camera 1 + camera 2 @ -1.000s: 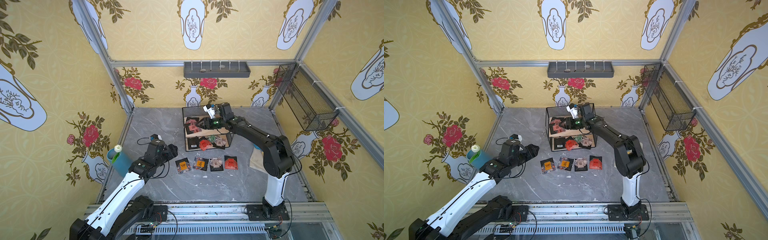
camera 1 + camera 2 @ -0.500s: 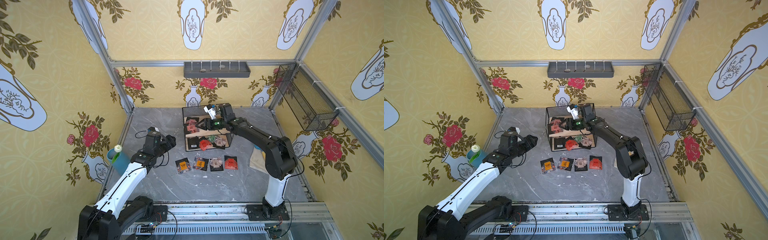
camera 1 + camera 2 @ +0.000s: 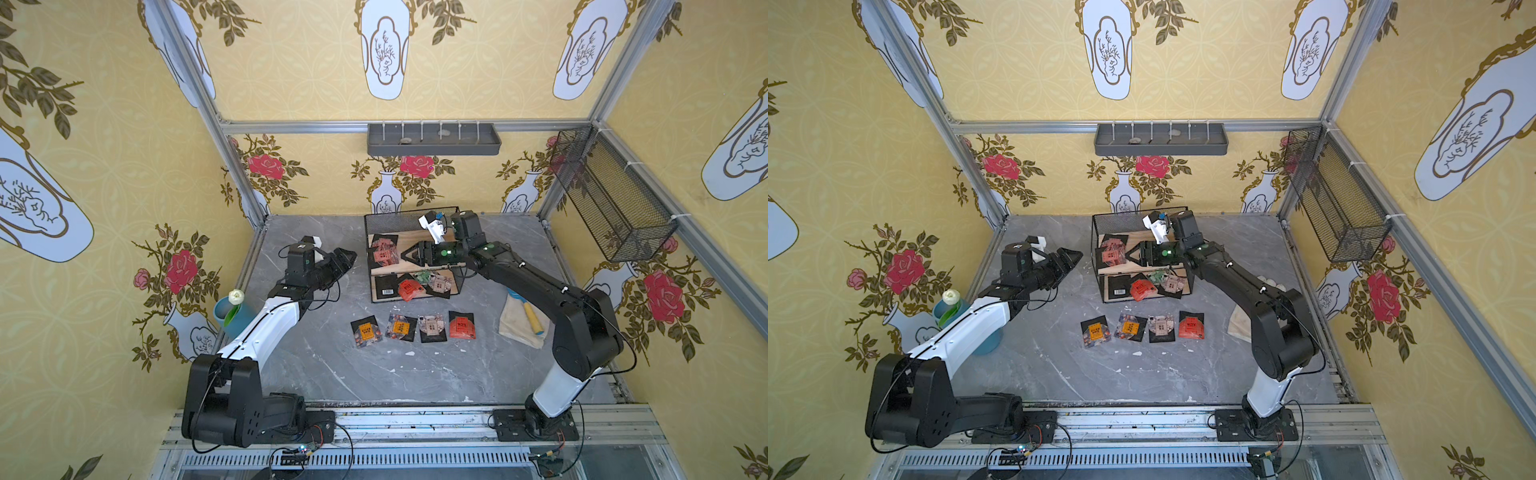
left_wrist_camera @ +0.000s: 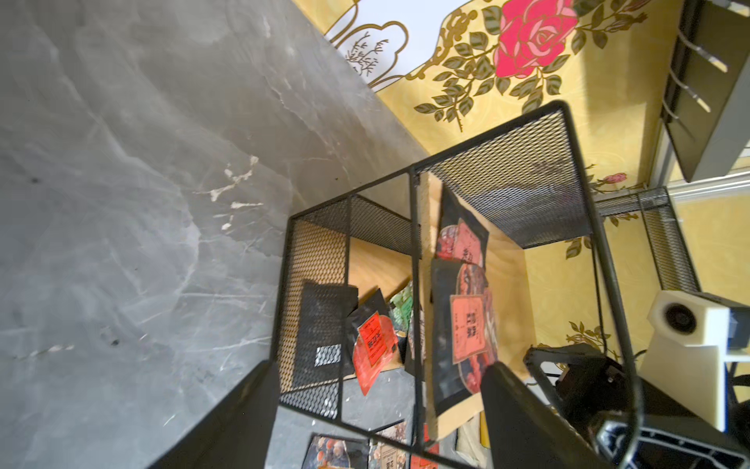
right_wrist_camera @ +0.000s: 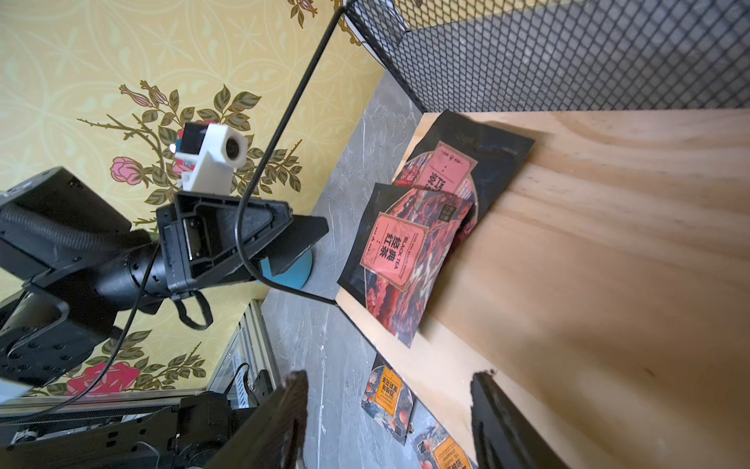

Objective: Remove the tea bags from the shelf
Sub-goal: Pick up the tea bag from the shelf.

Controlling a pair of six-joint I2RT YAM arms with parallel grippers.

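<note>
Probably a robot lab made to look like a home: silver metal frame bars (image 3: pixel 291 126) hold yellow flowery paper walls (image 3: pixel 291 62) around a grey stone-look table top (image 3: pixel 374 374).

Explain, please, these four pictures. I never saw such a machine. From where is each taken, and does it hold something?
These are two robot arms at a grey table. Two pictures look down from above; two come from a camera on each wrist. The left gripper and the right gripper are open and empty. The right one points at two red tea bags on the top board of the shelf; more lie on its lower board. Four tea bags lie in a row on the table.
</note>
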